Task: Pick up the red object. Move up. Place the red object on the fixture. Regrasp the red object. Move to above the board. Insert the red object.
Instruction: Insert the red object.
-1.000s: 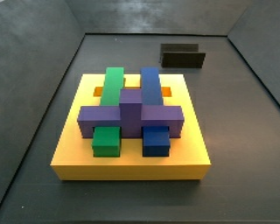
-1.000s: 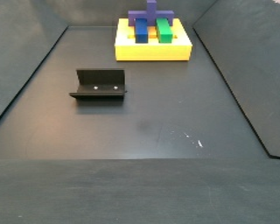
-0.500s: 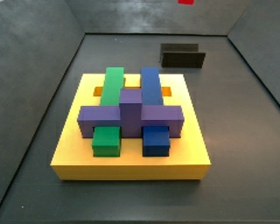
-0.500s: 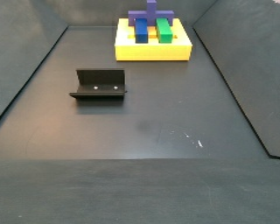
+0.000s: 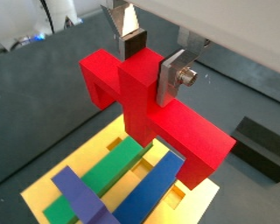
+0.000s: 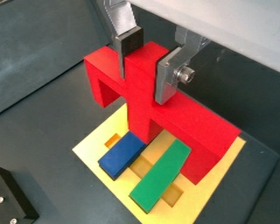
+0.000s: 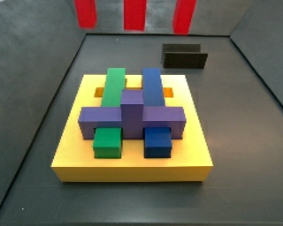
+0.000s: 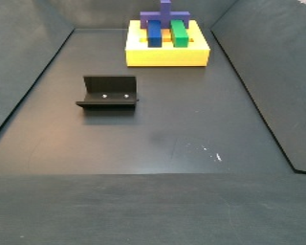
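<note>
Gripper (image 5: 150,59) up in the air above the board (image 5: 208,203), fingers (image 5: 174,75) pinching the central stem of the red object (image 5: 154,114) from both sides, dark pads flat against it, seen likewise in both wrist views (image 6: 147,59). Red object (image 6: 160,109) off every surface, crossbar level, two legs and stem pointing down toward the board (image 6: 104,140) below. In a wrist view, green block (image 5: 111,168) and blue block (image 5: 152,185) side by side on the yellow slab, purple block (image 5: 78,192) lying across them at the near end. In a side view, only the lower ends of the red object (image 7: 134,13) showing at the top edge as three red strips, above the far end of the board (image 7: 132,162); gripper itself out of that picture. On the board there: green block (image 7: 113,85) and blue block (image 7: 152,86) running lengthwise, purple block (image 7: 133,117) across them, orange slots (image 7: 168,92) just outside the green block and the blue block. Fixture (image 7: 184,57) on the dark floor beyond the board, well apart from it, nothing resting on it. In a side view from the opposite end, fixture (image 8: 108,94) near the middle of the floor, board (image 8: 167,53) far back, red object and gripper out of frame.
</note>
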{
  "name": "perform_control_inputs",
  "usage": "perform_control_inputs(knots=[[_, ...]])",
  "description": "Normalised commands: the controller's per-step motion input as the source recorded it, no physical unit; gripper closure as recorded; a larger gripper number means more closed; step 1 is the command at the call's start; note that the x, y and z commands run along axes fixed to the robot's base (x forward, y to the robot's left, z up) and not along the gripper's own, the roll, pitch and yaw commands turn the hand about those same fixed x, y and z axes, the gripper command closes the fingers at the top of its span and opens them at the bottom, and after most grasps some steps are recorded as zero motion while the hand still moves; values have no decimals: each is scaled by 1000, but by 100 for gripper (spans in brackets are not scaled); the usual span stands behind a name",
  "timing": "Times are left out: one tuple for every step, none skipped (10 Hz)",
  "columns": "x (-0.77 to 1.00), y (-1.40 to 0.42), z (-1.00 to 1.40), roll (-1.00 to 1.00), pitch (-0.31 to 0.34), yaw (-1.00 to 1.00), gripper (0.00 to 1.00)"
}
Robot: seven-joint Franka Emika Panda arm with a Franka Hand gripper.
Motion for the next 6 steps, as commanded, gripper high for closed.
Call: perform_control_inputs(knots=[[0,109,-723,-129,-201,157,100],[0,0,-586,-207,-174,191,100],[0,0,-534,-237,-164,186,100],[0,0,-640,-193,-164,100,100],[0,83,-711,-161,-161,49,100],[0,157,-737,-160,-143,74,100]])
